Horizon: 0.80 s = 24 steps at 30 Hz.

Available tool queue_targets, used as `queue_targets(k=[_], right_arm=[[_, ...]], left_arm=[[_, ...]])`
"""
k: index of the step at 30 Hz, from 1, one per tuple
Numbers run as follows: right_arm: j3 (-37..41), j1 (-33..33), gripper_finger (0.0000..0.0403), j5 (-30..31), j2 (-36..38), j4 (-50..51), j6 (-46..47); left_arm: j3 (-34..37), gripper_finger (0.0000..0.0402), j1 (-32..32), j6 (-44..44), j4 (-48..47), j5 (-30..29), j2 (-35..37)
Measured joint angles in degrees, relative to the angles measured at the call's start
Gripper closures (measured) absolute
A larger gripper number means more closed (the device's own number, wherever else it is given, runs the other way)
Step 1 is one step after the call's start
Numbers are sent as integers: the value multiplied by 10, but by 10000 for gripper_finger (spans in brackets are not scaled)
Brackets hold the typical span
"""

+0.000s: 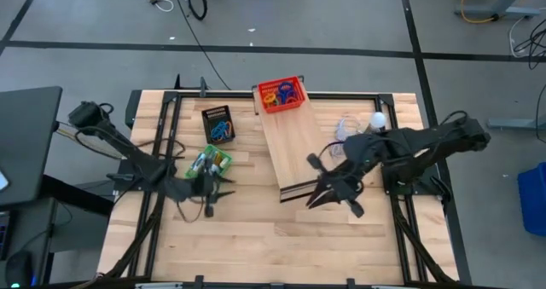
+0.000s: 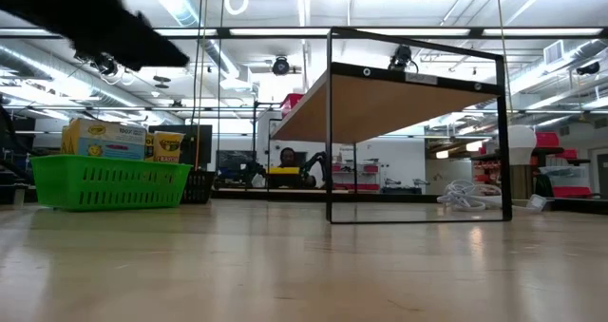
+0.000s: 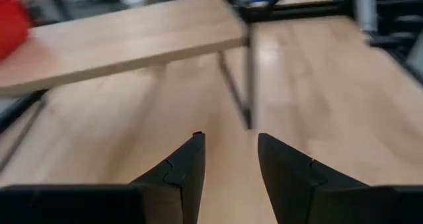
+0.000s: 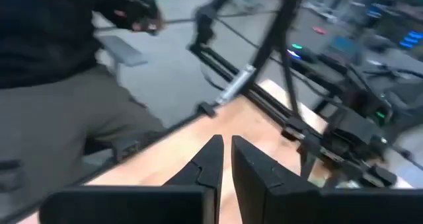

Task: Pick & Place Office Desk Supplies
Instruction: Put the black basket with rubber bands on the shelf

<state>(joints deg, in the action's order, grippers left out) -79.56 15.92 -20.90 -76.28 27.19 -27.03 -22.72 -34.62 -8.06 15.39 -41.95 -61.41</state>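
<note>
- Two dark grippers hang over bare wood at the near half of the pale butcher-block table (image 1: 256, 238), neither carrying anything, so both arms look to be between picks
- Left gripper (image 3: 228, 159) stands partly spread with clear table showing in the gap; in the high view it hovers just beside the green mesh basket (image 1: 210, 162), a likely position for reaching into it
- Right gripper (image 4: 225, 159) shows only a narrow slit between its tips and nothing pinched there; from above it sits at the near end of the long pale wooden shelf on a black wire frame (image 1: 294, 148), tilted down toward the table
- Yellow-and-green crayon boxes (image 2: 114, 139) stand upright in that green basket, packed together, probably so a gripper can take them from above
- Farther back, a small black mesh tray (image 1: 218, 123) holds blue and orange loops
- At the far end of the shelf, a red plastic basket (image 1: 281, 94) holds scissors with coloured handles (image 1: 284, 93), likely raised there as a separate station
- White round bulb with coiled cable (image 1: 376, 119) lies apart beside the right arm, no part of the sorting
</note>
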Motion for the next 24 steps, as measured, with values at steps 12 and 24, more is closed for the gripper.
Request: queue_targets(k=[12, 24], right_arm=[[205, 17, 362, 154, 127, -45, 103], [290, 17, 287, 261, 190, -8, 143]], left_arm=[[-76, 256, 245, 4, -198, 122, 61], [-182, 217, 497, 38, -377, 290, -49]])
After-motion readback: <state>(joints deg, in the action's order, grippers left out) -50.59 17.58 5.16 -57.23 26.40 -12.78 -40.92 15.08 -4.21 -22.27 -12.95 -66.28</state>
